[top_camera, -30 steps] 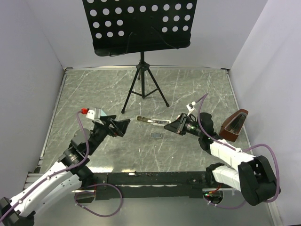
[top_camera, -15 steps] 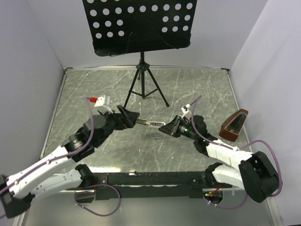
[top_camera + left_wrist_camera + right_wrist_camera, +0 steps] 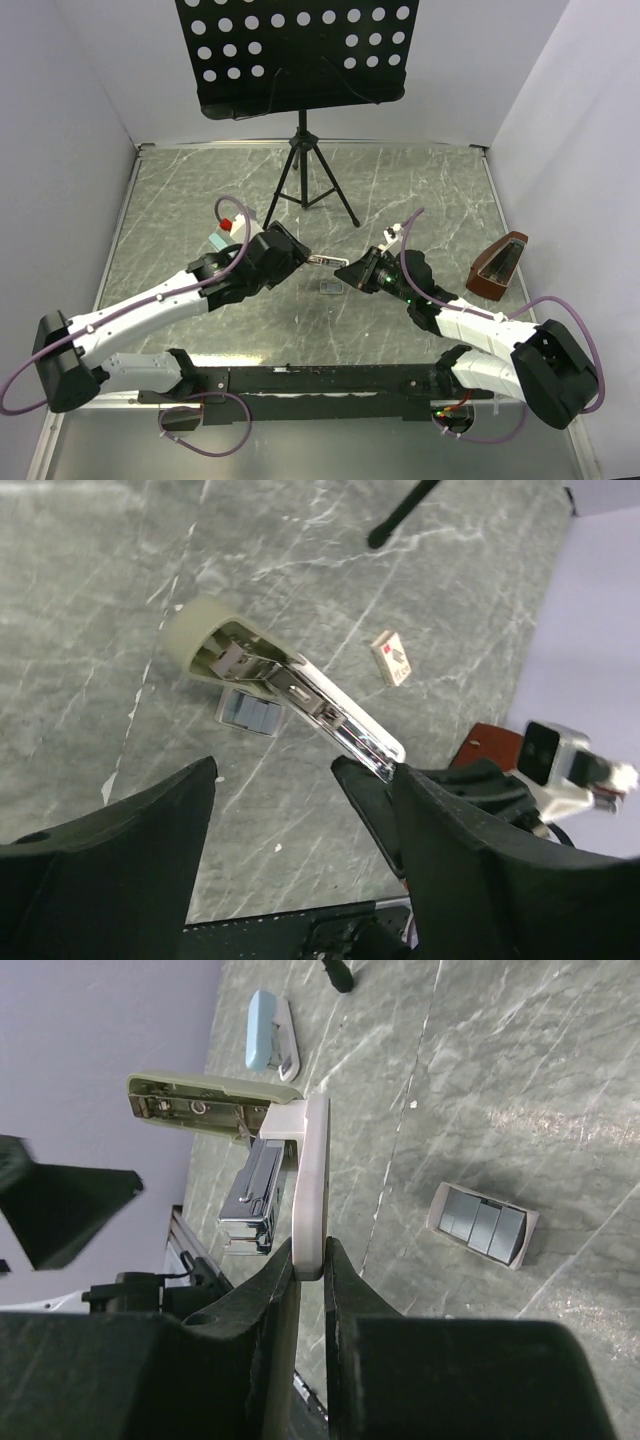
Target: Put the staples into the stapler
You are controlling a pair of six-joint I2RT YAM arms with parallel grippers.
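The left arm stretches low from the near-left corner toward the middle. Its end effector (image 3: 297,255) is released, with 2 fingers spread wide and empty, just short of the stapler's (image 3: 325,260) cream lid. The stapler is swung open and tilted on its side. Near it the staples (image 3: 329,288), a grey strip, lie flat on the surface (image 3: 180,200), and a small box (image 3: 392,658) sits apart from them. The right arm bends in from the near-right corner, its end effector (image 3: 352,271) clenched on the stapler's base.
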